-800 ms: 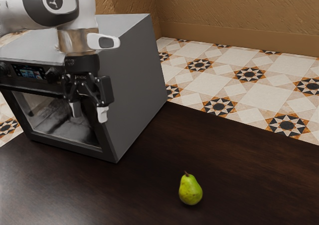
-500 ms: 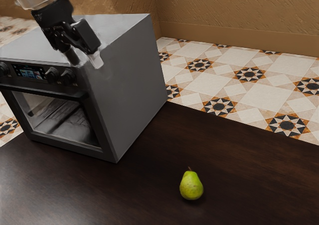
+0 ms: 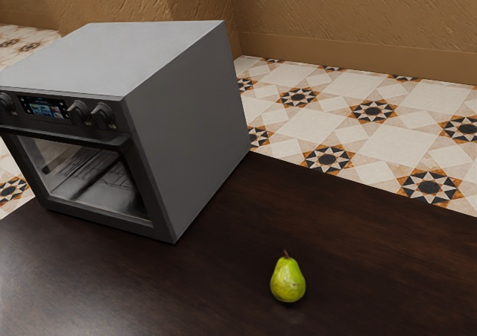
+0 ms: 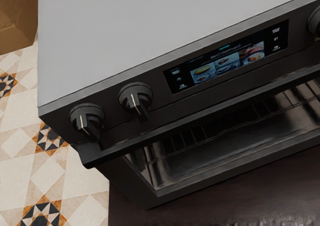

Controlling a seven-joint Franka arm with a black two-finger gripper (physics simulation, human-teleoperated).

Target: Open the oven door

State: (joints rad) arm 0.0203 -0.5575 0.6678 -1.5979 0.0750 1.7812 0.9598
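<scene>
Brown, rough walls (image 3: 358,16) and a pale floor (image 3: 387,135) with star patterns are behind the dark table (image 3: 358,254). On this table stands the grey oven (image 3: 194,127), with one lower corner close to the table's far edge. The oven door (image 3: 97,216) is upright against the oven's front, and it looks closed to me, with its lower frame near the table top. Its dark handle (image 3: 67,134) runs along the top of the door, just under the control panel. On this panel I see two knobs (image 4: 111,110) side by side, then a lit screen (image 4: 227,58) with pictures of food, and one more knob (image 4: 314,21) beyond it. Through the door's window I see a wire rack (image 4: 195,136) inside; reflections make its details somewhat difficult to read. My wrist camera looks down at the panel and the handle. Whether my gripper is spread or closed, I cannot tell. A green pear (image 3: 288,281) stands upright on the table, well apart from the oven and well in from the far edge, with its stem upward.
</scene>
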